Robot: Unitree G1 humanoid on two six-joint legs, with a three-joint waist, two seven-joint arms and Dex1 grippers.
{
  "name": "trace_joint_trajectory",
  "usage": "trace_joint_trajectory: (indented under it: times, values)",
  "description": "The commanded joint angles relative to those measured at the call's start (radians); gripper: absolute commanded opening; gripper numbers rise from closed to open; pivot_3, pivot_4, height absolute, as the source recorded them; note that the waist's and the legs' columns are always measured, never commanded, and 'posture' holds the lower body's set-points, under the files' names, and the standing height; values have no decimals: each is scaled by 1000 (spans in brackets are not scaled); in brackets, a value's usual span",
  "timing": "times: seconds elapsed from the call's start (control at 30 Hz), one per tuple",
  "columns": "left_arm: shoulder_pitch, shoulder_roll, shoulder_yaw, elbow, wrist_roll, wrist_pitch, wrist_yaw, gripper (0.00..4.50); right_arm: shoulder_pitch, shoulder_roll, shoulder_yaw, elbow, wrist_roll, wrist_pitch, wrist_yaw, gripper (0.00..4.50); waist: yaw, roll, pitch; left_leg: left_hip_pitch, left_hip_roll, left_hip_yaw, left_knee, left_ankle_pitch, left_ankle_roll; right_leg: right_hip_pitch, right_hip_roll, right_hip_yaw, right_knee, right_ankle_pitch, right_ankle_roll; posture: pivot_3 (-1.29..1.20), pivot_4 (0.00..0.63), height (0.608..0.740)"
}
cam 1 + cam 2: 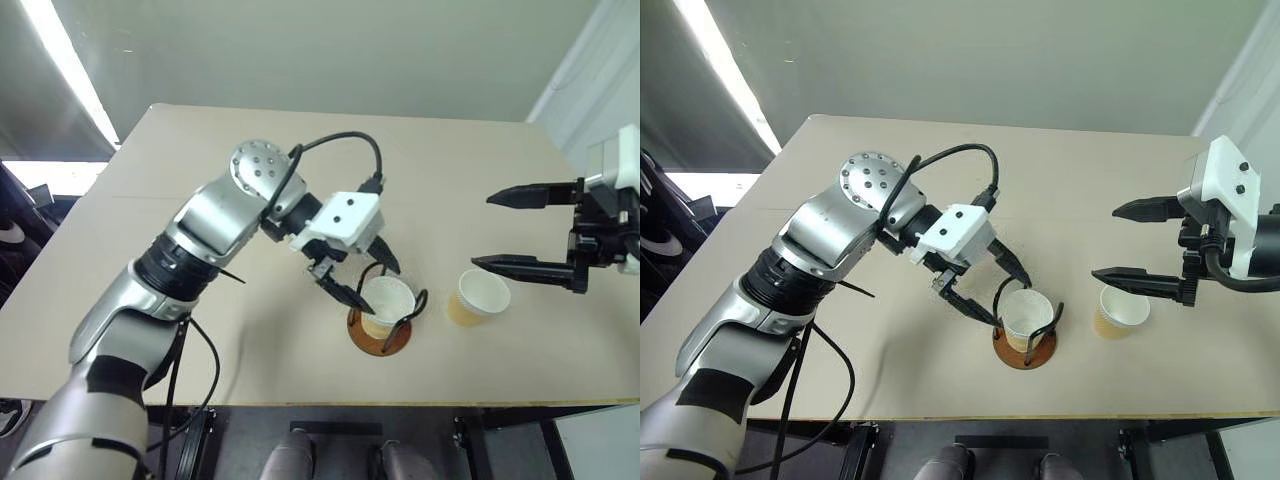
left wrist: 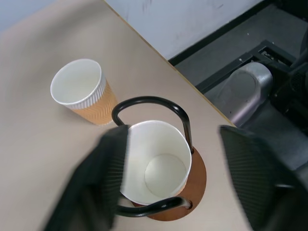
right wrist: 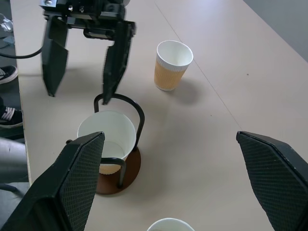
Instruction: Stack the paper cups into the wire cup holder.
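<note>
One cup (image 1: 386,303) sits in the wire cup holder (image 1: 380,335) at the table's near edge, your left gripper (image 1: 360,278) spread and empty over it; next, bring your wide-open, empty right gripper (image 1: 508,232) onto the cup just beside the holder (image 1: 478,297).

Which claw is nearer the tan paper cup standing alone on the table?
The right claw; its open fingers hover just above that cup. The left claw is open over the wire holder.

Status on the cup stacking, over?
Both pincers open, left over holder. One cup seated in it, two loose, nearest beside it. Nothing blocking.
</note>
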Motion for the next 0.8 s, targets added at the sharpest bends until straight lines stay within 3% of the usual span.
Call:
trace_joint_trajectory:
  times: [0.03, 0.27, 0.5, 0.8]
  values:
    - [-21, -20, 93, -12, -45, 55, -5, 4474, 24, -17, -34, 2, -50, -52, 4, 4500, 1, 0, 0, 0, 0, 0, 0, 0, 0, 0, 0, 0, 0, 0, 0, 0, 150, 740]
    - [-26, 8, 289, 21, -142, 241, 77, 4474, 184, -20, -26, 28, -196, -154, 30, 4500, 2, 1, 0, 0, 0, 1, 4, -1, 1, 0, 0, 0, 2, 0, 1, 0, 150, 740]
    - [62, 114, 363, -22, -128, 278, 105, 4474, 351, -81, 46, 58, -381, -281, 99, 4500, 1, 1, -1, 1, 0, 1, 4, -1, 2, 1, 0, 1, 2, 0, 1, 0, 150, 740]
    - [147, 165, 419, -94, -145, 318, 169, 4474, 330, -75, 228, 118, -550, -422, 117, 4500, 0, 1, -1, 3, -1, 1, 8, -2, 3, 5, 0, 1, 4, 0, 2, 0, 150, 740]
